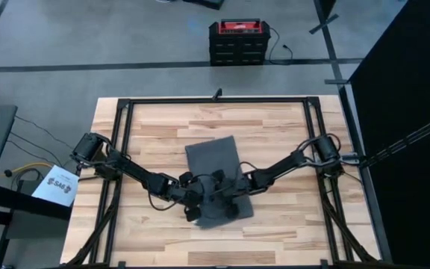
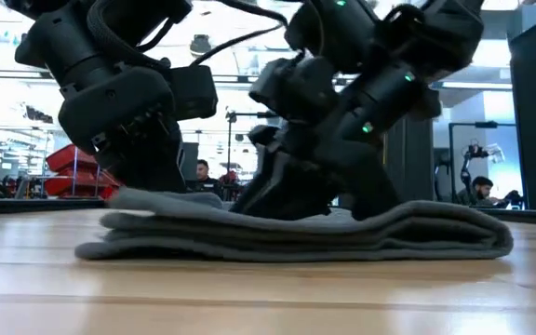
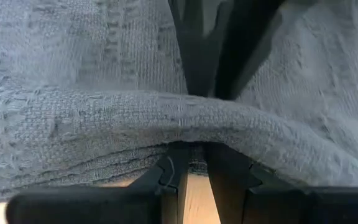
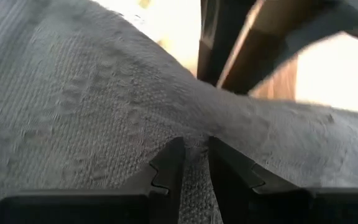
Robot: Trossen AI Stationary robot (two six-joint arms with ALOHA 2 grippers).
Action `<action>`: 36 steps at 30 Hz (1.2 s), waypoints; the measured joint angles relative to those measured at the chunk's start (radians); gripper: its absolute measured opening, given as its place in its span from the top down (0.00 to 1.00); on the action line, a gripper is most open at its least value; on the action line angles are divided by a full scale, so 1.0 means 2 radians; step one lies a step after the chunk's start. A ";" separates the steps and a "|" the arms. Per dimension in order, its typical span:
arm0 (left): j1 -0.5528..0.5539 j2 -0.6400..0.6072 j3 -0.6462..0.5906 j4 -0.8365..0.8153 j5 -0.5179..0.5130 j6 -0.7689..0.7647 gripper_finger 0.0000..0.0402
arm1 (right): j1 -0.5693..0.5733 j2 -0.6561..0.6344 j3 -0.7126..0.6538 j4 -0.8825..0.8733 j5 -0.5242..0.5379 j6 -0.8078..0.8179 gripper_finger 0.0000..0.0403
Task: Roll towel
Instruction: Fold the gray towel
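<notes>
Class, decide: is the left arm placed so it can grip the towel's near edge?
Probably yes. The left gripper is already down at the towel, its fingers nearly closed around a fold of cloth; nothing lies between them.

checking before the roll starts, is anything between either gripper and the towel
Nothing visible. Both grippers are already on the towel near its front edge: the left gripper and the right gripper each have narrowly parted fingers pinching a fold of cloth. The table around the towel shows only bare wood.
</notes>
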 joint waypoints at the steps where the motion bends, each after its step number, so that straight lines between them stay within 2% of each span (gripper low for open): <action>1: 0.000 0.000 0.000 -0.005 0.000 -0.002 0.88 | 0.001 0.001 0.008 -0.009 0.000 -0.004 0.84; 9: -0.016 -0.001 0.001 -0.037 0.004 -0.038 0.88 | 0.002 -0.049 0.018 -0.109 0.000 0.008 0.83; 17: -0.020 -0.005 0.018 -0.051 0.011 -0.044 0.88 | 0.002 -0.030 0.018 -0.065 0.000 0.020 0.83; 24: -0.046 -0.025 0.063 -0.177 0.029 -0.075 0.88 | 0.000 -0.026 0.018 -0.055 0.000 0.020 0.83; 32: -0.067 -0.016 0.056 -0.179 0.003 -0.126 0.88 | -0.006 -0.026 0.018 -0.051 -0.001 0.021 0.83; 36: -0.069 -0.017 0.036 -0.150 -0.013 -0.143 0.88 | -0.005 -0.012 0.019 -0.002 -0.008 0.032 0.83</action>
